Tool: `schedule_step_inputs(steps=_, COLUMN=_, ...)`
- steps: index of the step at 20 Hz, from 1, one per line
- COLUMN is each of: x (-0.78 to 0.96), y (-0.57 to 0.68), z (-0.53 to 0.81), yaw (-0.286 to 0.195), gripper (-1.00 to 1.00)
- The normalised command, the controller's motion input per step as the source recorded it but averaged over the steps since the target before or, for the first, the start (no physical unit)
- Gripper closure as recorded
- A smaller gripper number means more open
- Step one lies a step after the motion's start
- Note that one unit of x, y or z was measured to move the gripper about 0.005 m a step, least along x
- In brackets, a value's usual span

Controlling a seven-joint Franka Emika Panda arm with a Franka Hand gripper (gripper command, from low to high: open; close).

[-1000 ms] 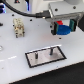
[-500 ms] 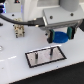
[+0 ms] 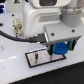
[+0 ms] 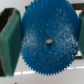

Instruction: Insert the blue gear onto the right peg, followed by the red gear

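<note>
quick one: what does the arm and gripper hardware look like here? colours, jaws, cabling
The arm is glossy white with rounded casings. A black cable runs along the exterior view's left side toward the wrist. The gripper has a grey box-like body with dark jaws below it. In the wrist view the fingers look dark green and flat-faced. No markings are readable.
</note>
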Motion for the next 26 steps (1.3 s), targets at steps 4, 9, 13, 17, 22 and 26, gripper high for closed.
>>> schedule_step_inputs(steps=4, x=0.01, y=-0.02, z=0.35, yaw=0.000, gripper=1.00)
schedule_step_inputs(steps=9, x=0.03, y=-0.10, z=0.40, yaw=0.000, gripper=1.00)
schedule_step_inputs(steps=13, x=0.11, y=-0.21, z=0.05, yaw=0.000, gripper=1.00)
schedule_step_inputs(steps=17, x=0.20, y=-0.37, z=-0.12, yaw=0.000, gripper=1.00)
schedule_step_inputs(steps=22, x=0.07, y=-0.32, z=-0.25, yaw=0.000, gripper=1.00)
schedule_step_inputs(steps=26, x=0.01, y=0.17, z=-0.03, yaw=0.000, gripper=1.00)
